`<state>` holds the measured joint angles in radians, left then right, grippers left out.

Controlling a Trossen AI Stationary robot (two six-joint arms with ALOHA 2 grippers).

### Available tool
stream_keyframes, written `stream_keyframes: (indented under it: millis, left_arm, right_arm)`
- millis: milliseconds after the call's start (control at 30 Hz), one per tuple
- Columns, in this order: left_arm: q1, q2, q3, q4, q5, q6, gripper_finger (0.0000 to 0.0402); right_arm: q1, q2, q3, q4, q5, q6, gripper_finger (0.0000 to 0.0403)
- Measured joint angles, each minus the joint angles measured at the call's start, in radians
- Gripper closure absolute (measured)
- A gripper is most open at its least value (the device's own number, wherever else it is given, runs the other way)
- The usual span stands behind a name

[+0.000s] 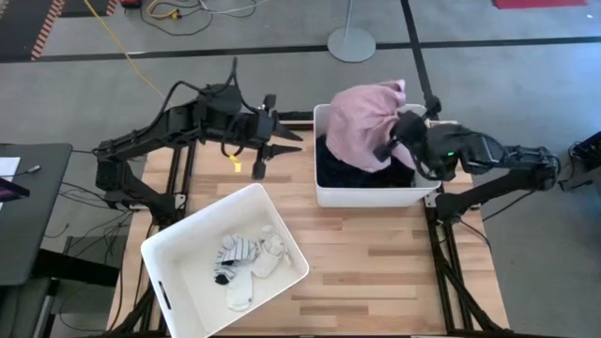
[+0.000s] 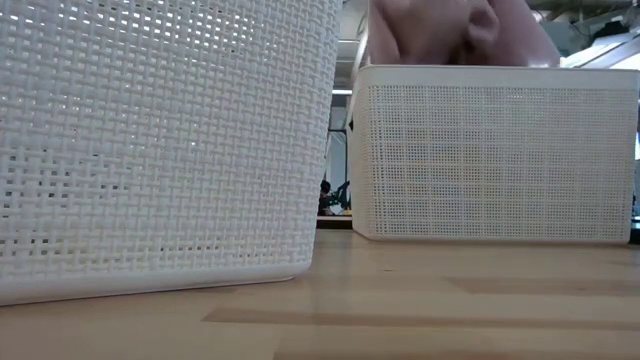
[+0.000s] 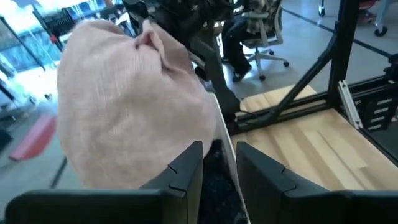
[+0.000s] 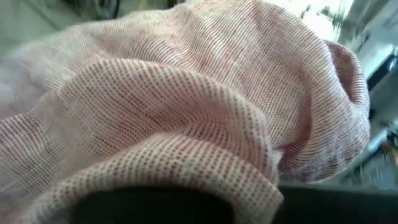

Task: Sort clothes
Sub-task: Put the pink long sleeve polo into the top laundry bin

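A pink garment (image 1: 362,117) is bunched up over the right white bin (image 1: 376,197) and rises above its rim in the low view (image 2: 450,30). Dark clothes (image 1: 333,167) lie in that bin under it. My right gripper (image 1: 387,145) is in the pink cloth, over the bin's right part. The cloth fills the right wrist view (image 4: 186,93) and hides the fingers. My left gripper (image 1: 268,158) is slightly open and empty, left of that bin, and faces the pink garment (image 3: 130,99). Small white and striped socks (image 1: 246,258) lie in the left white bin (image 1: 178,263). My right gripper is shut on the pink garment, coming at it from the table's right side. The bunched cloth (image 4: 205,168) covers the fingers, so the part it has cannot be told. The garment hangs in loose folds, its lower part down in the bin on the dark clothes.
The left bin stands tilted at the table's near left and fills the left of the low view (image 2: 150,130). Bare wooden tabletop (image 1: 376,263) lies near and right of it. Cables and a stand base (image 1: 350,42) are on the floor beyond the table.
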<state>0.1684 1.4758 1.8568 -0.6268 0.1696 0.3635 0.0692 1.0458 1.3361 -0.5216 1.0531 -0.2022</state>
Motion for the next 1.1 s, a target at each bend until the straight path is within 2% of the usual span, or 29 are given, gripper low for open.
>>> stream_keyframes:
  millis: [200,367,567,767,1100]
  left_arm:
    - [-0.015,0.0,-0.015,-0.069,-0.002,-0.055,0.0293]
    - [-0.059,-0.002,-0.015,-0.169,-0.002,-0.062,0.0284]
    - [-0.137,-0.002,-0.015,-0.28,-0.005,-0.072,0.0283]
    - [-0.236,-0.002,-0.015,-0.404,-0.094,-0.088,0.0283]
    - [-0.373,-0.002,-0.015,-0.686,-0.181,-0.177,0.0283]
  right_arm:
    - [-0.081,0.029,0.0,-0.395,-0.013,0.367,0.0402]
    - [-0.148,0.101,-0.003,-0.582,-0.104,0.541,0.0397]
    - [-0.209,0.184,-0.054,-0.582,-0.167,0.564,0.0396]
    - [-0.292,0.271,-0.074,-0.575,-0.225,0.572,0.0395]
    - [-0.424,0.35,-0.19,-0.454,-0.426,0.509,0.0395]
